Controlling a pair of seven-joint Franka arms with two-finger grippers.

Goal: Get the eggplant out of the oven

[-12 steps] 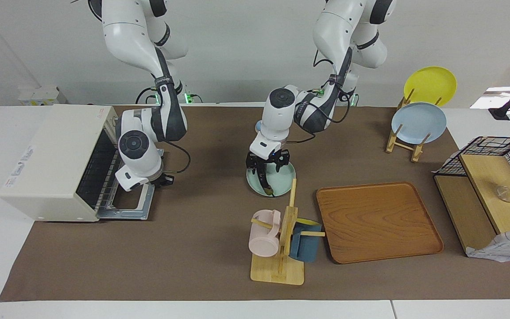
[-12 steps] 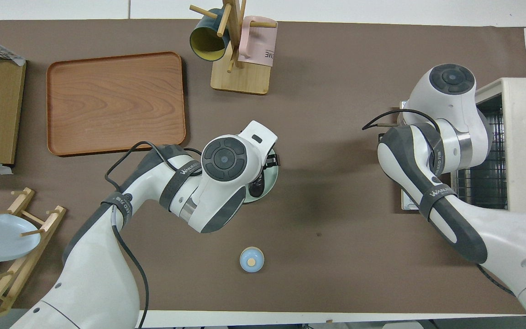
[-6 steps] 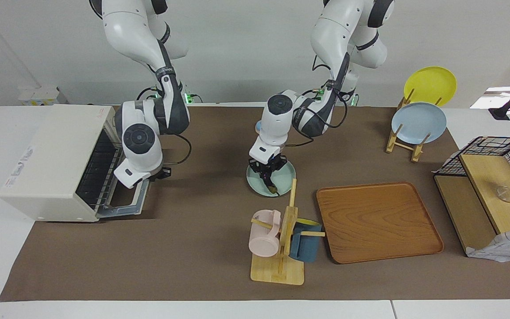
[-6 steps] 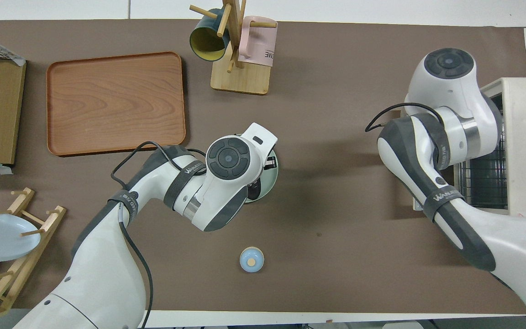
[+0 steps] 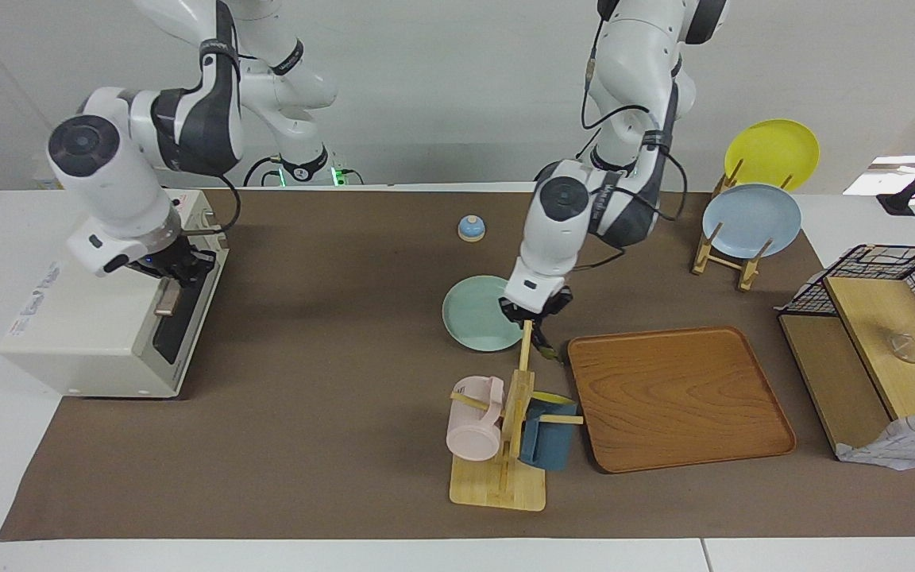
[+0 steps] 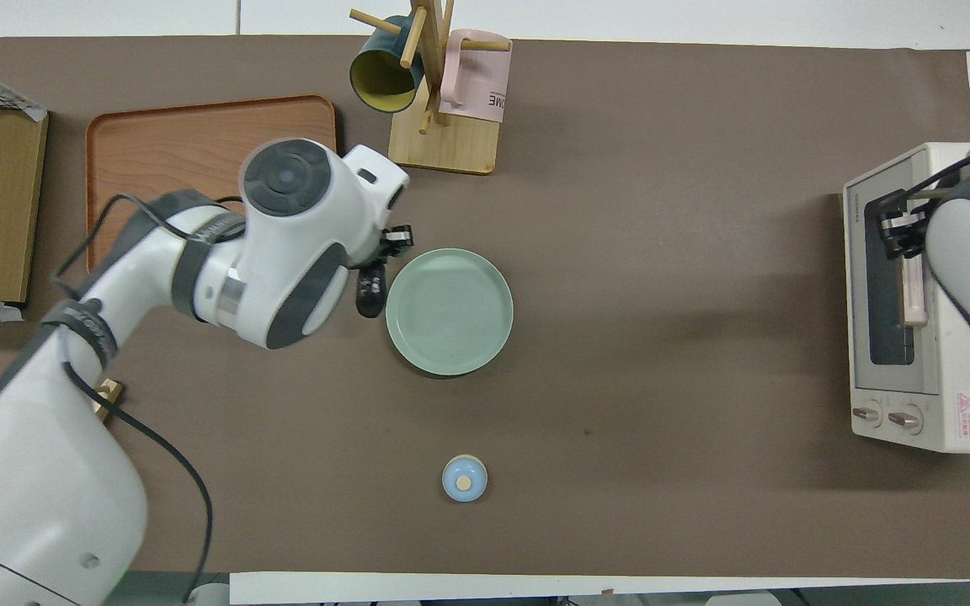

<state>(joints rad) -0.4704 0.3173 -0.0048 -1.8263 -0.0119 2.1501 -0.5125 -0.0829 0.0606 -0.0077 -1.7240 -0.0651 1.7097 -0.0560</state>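
The cream-white oven [image 5: 100,318] stands at the right arm's end of the table, its dark glass door [image 6: 885,320] closed. My right gripper [image 5: 179,268] is at the top of the door by the tan handle [image 6: 914,290]. My left gripper [image 5: 537,314] is shut on the dark eggplant [image 5: 545,345], which hangs down from it in the air. The eggplant [image 6: 370,293] is over the strip of table between the empty green plate [image 5: 469,326] and the wooden tray [image 5: 680,397].
A mug rack [image 5: 505,445] with a pink and a blue mug stands just farther from the robots than the eggplant. A small blue bell [image 5: 471,228] sits nearer the robots. A plate rack [image 5: 747,222] and a wire-basket shelf [image 5: 870,349] are at the left arm's end.
The oven door went from lying open to closed as my right gripper rose with it. My left gripper carried the eggplant off the green plate toward the wooden tray.
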